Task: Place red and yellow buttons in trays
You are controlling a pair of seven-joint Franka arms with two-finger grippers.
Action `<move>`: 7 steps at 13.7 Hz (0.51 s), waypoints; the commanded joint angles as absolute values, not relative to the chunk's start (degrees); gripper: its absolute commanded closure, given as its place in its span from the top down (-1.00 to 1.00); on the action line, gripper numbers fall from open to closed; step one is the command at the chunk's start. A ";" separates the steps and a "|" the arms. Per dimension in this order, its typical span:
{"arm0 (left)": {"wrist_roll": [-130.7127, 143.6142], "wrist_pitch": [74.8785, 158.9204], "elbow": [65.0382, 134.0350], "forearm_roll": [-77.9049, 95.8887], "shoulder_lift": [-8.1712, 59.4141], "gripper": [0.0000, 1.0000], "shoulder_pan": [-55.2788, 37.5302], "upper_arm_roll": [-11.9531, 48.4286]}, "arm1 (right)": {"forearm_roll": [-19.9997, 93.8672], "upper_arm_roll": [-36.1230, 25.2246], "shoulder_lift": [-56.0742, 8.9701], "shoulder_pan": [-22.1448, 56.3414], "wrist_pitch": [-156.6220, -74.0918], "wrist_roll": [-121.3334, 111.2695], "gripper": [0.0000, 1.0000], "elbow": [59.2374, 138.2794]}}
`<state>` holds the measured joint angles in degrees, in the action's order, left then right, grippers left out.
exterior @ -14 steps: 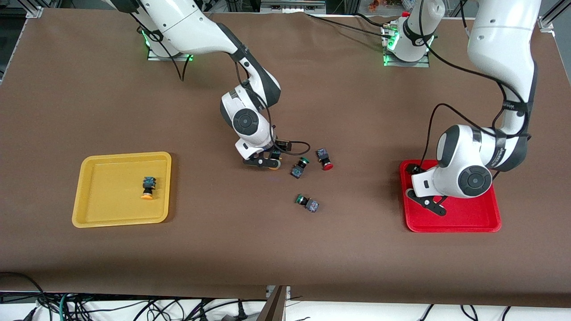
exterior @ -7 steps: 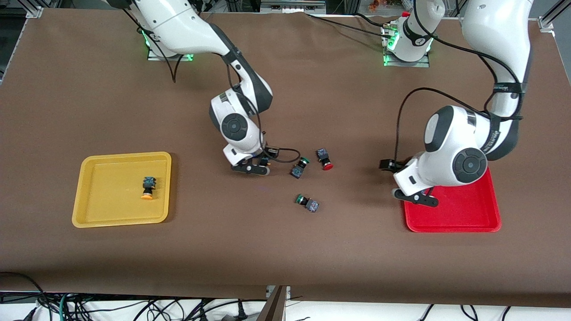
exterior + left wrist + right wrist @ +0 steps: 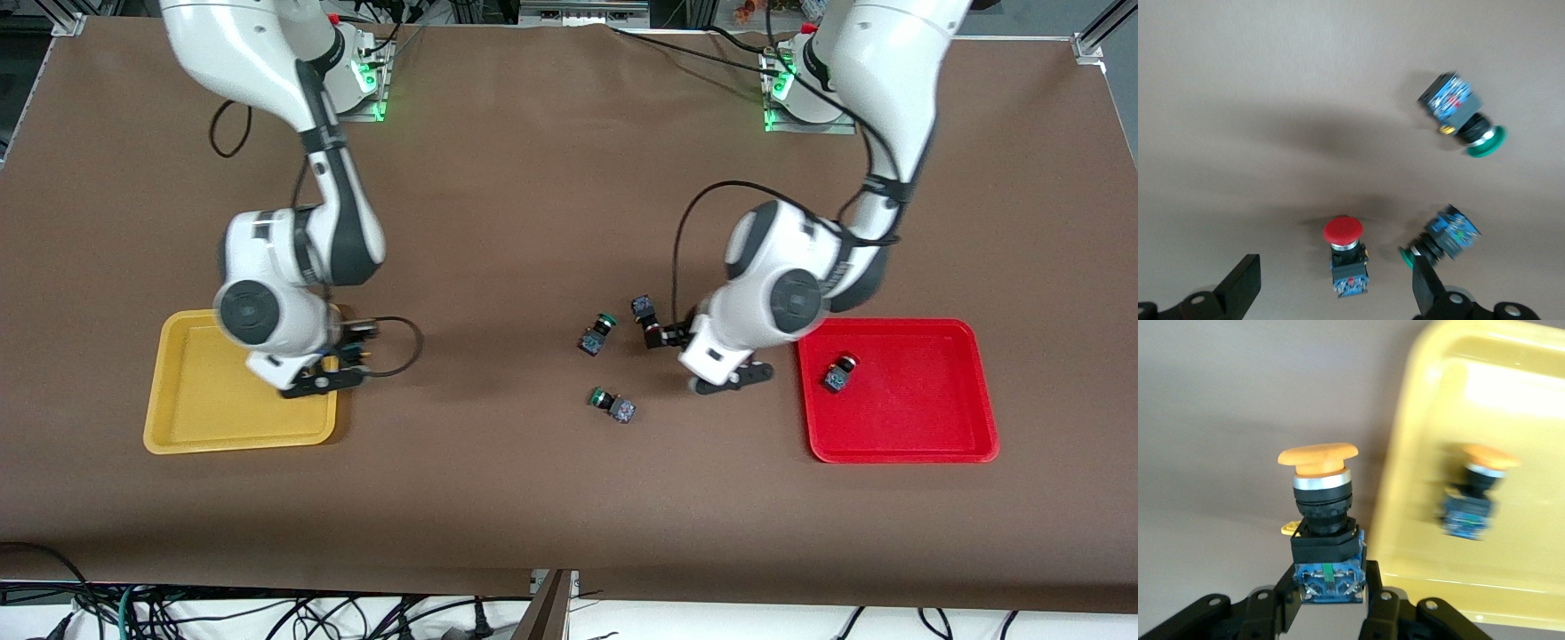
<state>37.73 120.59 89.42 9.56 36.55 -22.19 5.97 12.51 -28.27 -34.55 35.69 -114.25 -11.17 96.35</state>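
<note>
Front view. The yellow tray [image 3: 191, 427] lies at the right arm's end of the table; the red tray [image 3: 925, 418] lies at the left arm's end. The right gripper [image 3: 322, 380] hangs over the edge of the yellow tray that faces the table's middle. The left gripper [image 3: 722, 380] is over bare table between the red tray and a loose group of three buttons. One red-capped button [image 3: 839, 372] lies inside the red tray, near the edge that faces the table's middle. A second red-capped button [image 3: 648, 322] lies on the table beside the left gripper. Two green-capped buttons [image 3: 597, 333] lie close by, one nearer the front camera than the other.

Left wrist view. The left gripper [image 3: 1338, 297] is spread wide with nothing between its fingers [image 3: 1239, 288]. Under it the second red-capped button [image 3: 1347, 257] shows a domed red cap, a metal collar and a dark block body with blue terminals. Both green-capped buttons [image 3: 1461, 117] lie on their sides.

Right wrist view. The right gripper [image 3: 1329, 592] is clenched on a yellow-capped button [image 3: 1323, 520], gripping its blue-faced base. The orange-yellow mushroom cap points away from the fingers, above a metal ring and black body. The yellow tray [image 3: 1418, 540] lies below and to one side. A second yellow-capped button [image 3: 1475, 497] lies inside it.
</note>
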 commanded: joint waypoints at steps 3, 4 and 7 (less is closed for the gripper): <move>46.93 121.90 94.03 3.16 36.83 1.00 -28.46 5.01 | 15.88 -29.27 -34.88 31.12 -120.50 -22.50 -0.60 103.18; 46.93 123.04 94.83 3.16 36.83 1.00 -28.82 5.10 | 18.17 -29.18 -35.50 31.11 -120.50 -22.50 0.07 103.18; 46.93 130.49 100.09 3.16 36.74 1.00 -28.91 5.19 | 19.51 -29.27 -35.25 31.03 -119.27 -22.33 0.98 102.22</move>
<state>46.08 125.73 95.51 4.55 38.08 -28.49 5.86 17.75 -29.35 -36.39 30.77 -119.71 -21.55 102.36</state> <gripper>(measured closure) 0.000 0.335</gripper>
